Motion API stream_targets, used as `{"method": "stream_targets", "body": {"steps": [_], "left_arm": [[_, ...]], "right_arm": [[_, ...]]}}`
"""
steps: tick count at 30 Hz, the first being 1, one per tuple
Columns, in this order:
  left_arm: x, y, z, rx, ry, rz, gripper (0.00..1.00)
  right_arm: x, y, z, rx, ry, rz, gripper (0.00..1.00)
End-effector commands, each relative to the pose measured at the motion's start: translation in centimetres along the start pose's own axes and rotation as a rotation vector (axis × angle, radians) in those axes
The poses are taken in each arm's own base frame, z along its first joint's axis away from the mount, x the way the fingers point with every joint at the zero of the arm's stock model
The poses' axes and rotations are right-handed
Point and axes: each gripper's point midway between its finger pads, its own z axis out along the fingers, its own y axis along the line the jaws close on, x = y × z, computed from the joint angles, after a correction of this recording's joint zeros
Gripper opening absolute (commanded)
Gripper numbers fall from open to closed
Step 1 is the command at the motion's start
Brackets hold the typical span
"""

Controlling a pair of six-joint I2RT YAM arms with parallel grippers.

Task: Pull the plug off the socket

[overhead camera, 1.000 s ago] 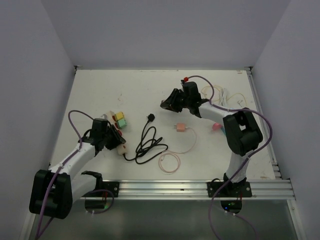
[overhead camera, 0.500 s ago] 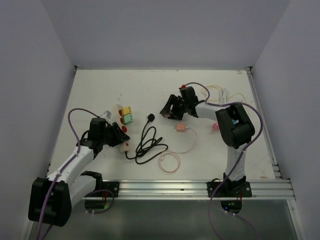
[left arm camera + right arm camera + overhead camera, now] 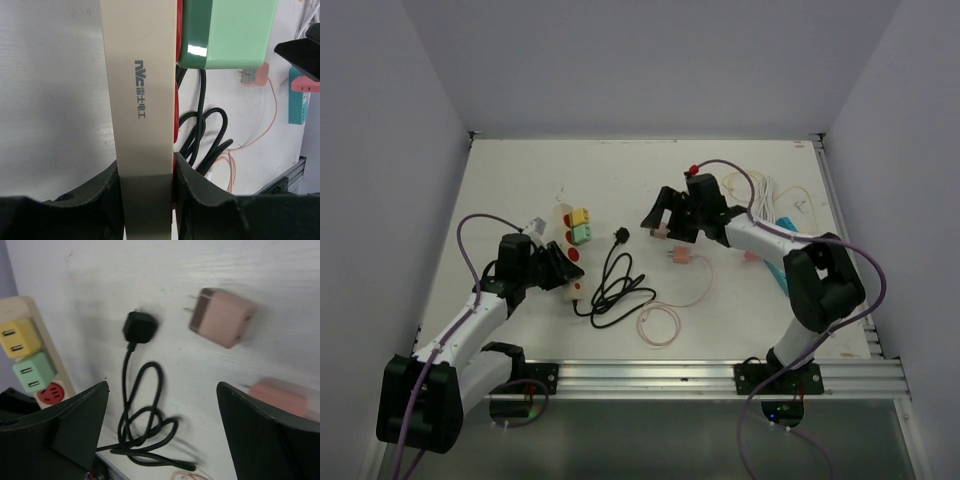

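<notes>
The white table (image 3: pixel 520 180) fills the top view. Left of its centre lies the cream power strip (image 3: pixel 565 222), its long axis running from the upper part of the frame down toward the lower edge, a little tilted. A black cable (image 3: pixel 615 290) lies coiled just right of the strip, and its black plug (image 3: pixel 140 327) is free on the table. The left gripper (image 3: pixel 146 192) is closed on the strip's lower end, pressing its two long sides. The right gripper (image 3: pixel 161 390), near the centre of the top view, stands wide open and holds nothing. A green cube (image 3: pixel 31 371) and a yellow cube (image 3: pixel 15 337) sit on the strip's upper end. The pink plug (image 3: pixel 222 317) (I take it for the task's plug) shows in the upper right of the right wrist view, well apart from the strip. Its bare prongs point to the upper left. It is blurred, so I cannot tell whether it rests on the table. The right arm is clearly nearer to it, and I judge the pull itself done.
</notes>
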Motion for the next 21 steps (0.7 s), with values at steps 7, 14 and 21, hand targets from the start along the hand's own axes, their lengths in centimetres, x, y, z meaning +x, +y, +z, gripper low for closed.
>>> {"method": "stream_targets", "body": {"steps": [7,14,21], "left_arm": [[-2.3,-3.2,-0.5,0.146,-0.092,0.087,0.00],[-1.5,-3.5,-0.6,0.169,-0.073,0.077,0.00],[-1.6,-4.0,-1.1,0.187,-0.088,0.096,0.00]], "right_arm": [[4.6,18.0,-0.4,-0.443,0.005,-0.111,0.92],[8.1,20.8,2.2,-0.449,0.052,-0.150,0.87],[8.5,20.1,3.2,-0.419,0.056,-0.148,0.79]]}}
